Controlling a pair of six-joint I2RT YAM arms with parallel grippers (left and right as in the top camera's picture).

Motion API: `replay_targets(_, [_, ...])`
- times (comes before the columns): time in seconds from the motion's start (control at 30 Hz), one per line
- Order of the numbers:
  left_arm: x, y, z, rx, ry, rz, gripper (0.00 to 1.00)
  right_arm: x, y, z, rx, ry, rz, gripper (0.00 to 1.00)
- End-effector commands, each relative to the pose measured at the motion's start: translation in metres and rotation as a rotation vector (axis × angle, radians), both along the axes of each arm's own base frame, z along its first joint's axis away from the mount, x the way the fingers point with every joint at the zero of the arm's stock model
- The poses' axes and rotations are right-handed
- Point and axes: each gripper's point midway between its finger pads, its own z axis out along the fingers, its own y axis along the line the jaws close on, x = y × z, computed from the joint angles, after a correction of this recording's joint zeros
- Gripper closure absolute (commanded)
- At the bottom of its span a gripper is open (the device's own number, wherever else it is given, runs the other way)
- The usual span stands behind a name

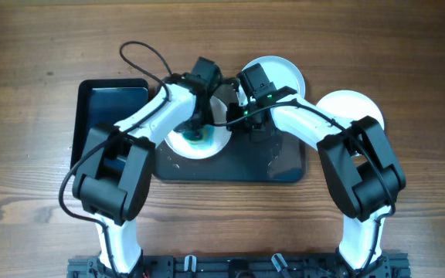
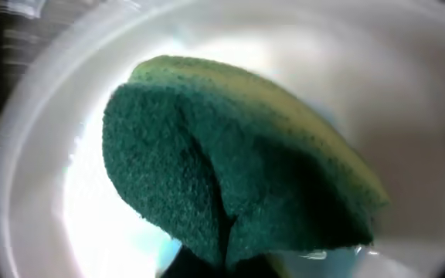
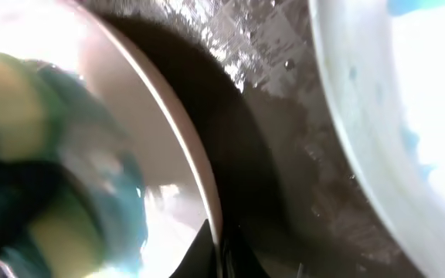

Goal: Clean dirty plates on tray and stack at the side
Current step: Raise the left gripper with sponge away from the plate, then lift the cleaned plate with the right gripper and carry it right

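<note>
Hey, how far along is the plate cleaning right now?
Done, it seems: the right-hand plate sits off the tray, looking white. In hand: the left gripper holds the sponge on the centre plate, teal smear showing, while the right gripper pinches its rim. Left: the far plate shows blue marks; then stacking.

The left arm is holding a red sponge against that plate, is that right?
No: the sponge is green with a yellow back, not red, as the left wrist view shows. The left arm is indeed holding it against the plate.
</note>
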Motion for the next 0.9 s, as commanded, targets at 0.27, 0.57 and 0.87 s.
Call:
replay_targets(0.27, [0.015,0.005,0.081,-0.205,0.039,0.093,0.96,-0.023,0.001,-0.020,-0.019,0.076,0.066,0.96])
replay_targets(0.57, [0.014,0.049,0.086,-0.210,0.068,0.183,0.96,-0.019,-0.012,0.029,-0.166,-0.082,0.067,0.96])
replay_targets(0.87, [0.017,0.051,0.085,-0.211,0.062,0.188,0.96,-0.019,-0.065,0.104,-0.595,-0.400,-0.019,0.95])
